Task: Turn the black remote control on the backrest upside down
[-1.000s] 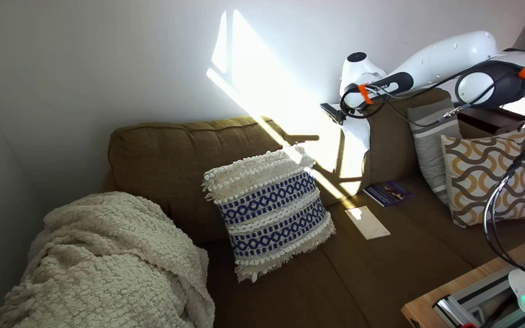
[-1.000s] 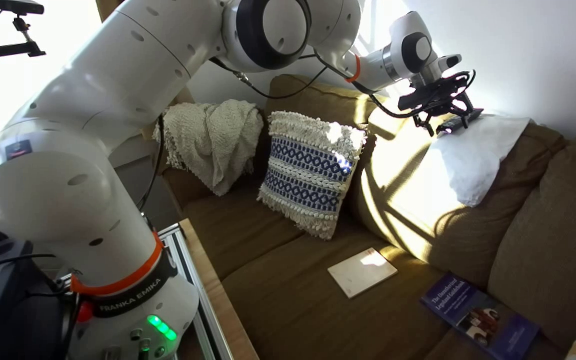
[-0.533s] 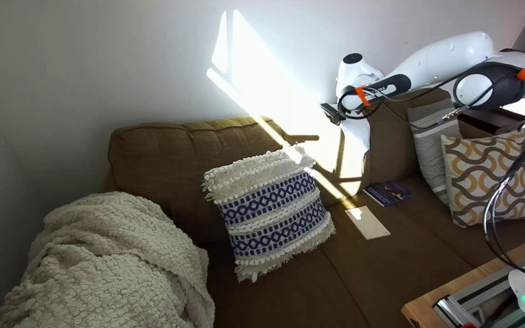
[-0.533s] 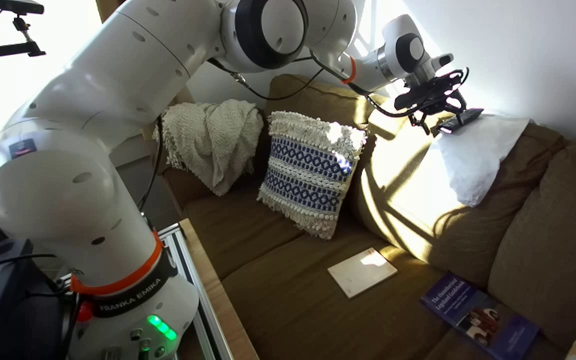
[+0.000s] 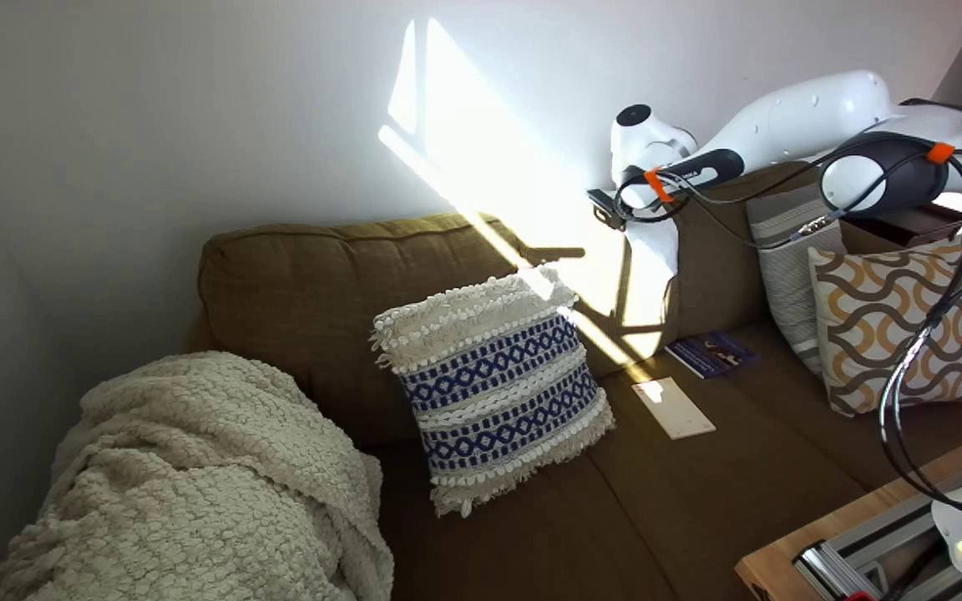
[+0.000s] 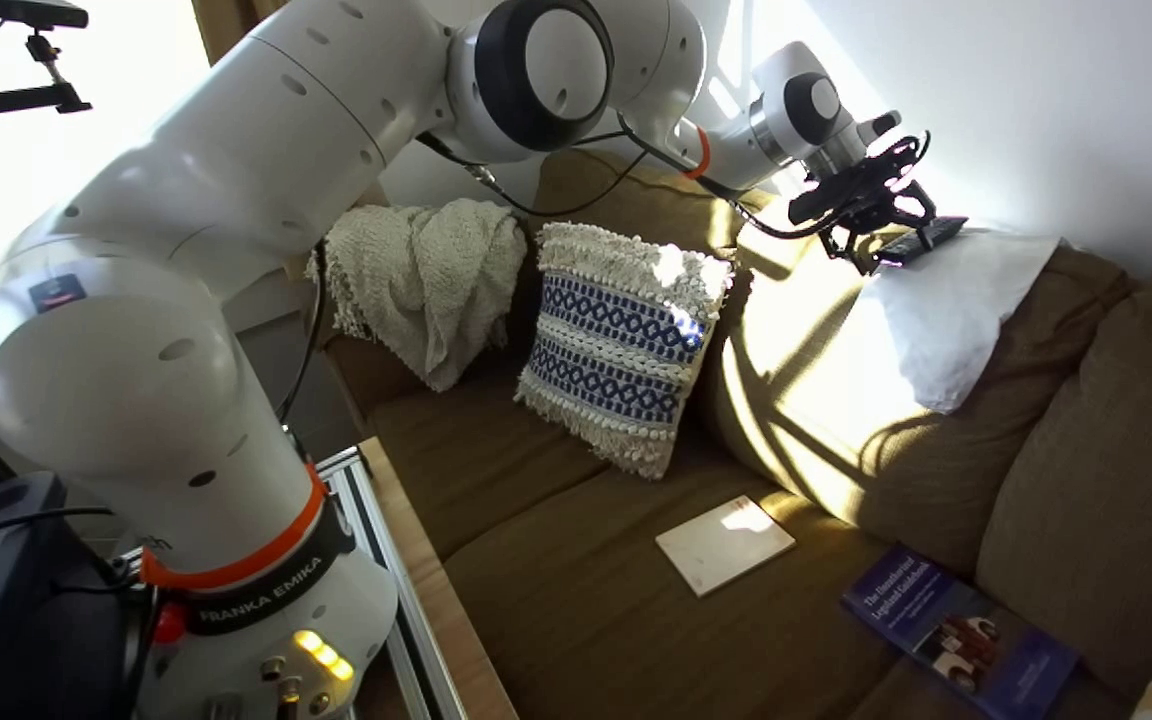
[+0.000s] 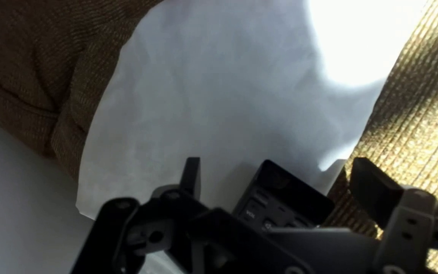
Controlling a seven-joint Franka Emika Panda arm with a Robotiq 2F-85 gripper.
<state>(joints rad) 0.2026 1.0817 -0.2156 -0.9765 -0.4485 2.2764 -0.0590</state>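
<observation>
Lowered arm slightly since earlier frame. Had tool spread wide, with remote showing in the gap in wrist view; couldn't tell if touching. Spotted remote lying keys-up on white cloth draped over backrest.

Plastic remote control (glossy at one end), ribbed fabric backrest, smooth white cloth, rough woven cushion
</observation>
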